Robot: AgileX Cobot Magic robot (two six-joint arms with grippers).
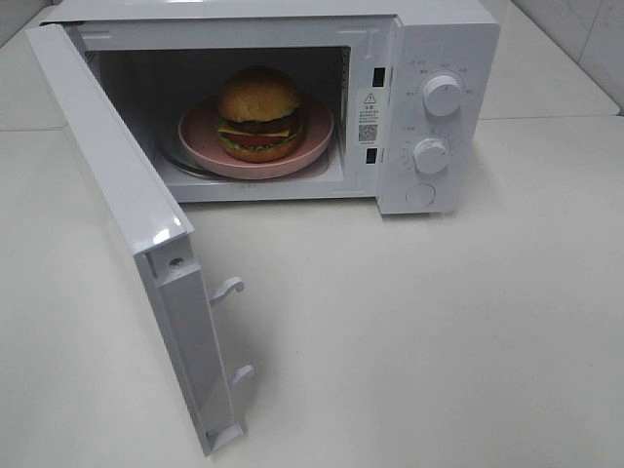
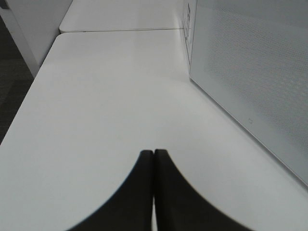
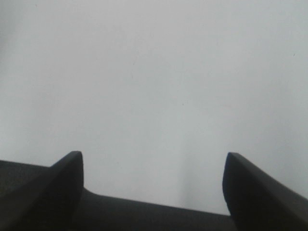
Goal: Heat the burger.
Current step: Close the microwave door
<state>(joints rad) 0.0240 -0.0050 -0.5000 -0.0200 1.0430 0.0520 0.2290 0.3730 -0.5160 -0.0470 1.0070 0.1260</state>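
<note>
The burger (image 1: 259,113) with a golden-brown bun, cheese, tomato and lettuce sits on a pink plate (image 1: 317,136) inside the white microwave (image 1: 429,58). The microwave's door (image 1: 127,224) stands wide open, swung toward the front left. Neither gripper shows in the exterior high view. In the left wrist view my left gripper (image 2: 153,155) is shut and empty, low over the white table beside the outer face of the door (image 2: 250,77). In the right wrist view my right gripper (image 3: 153,166) is open and empty above bare white table.
Two white knobs (image 1: 442,96) (image 1: 430,155) and a round button (image 1: 420,194) sit on the microwave's right panel. Two latch hooks (image 1: 228,288) stick out of the door's edge. The white table (image 1: 439,341) spreads in front; its left edge (image 2: 24,106) drops to a dark floor.
</note>
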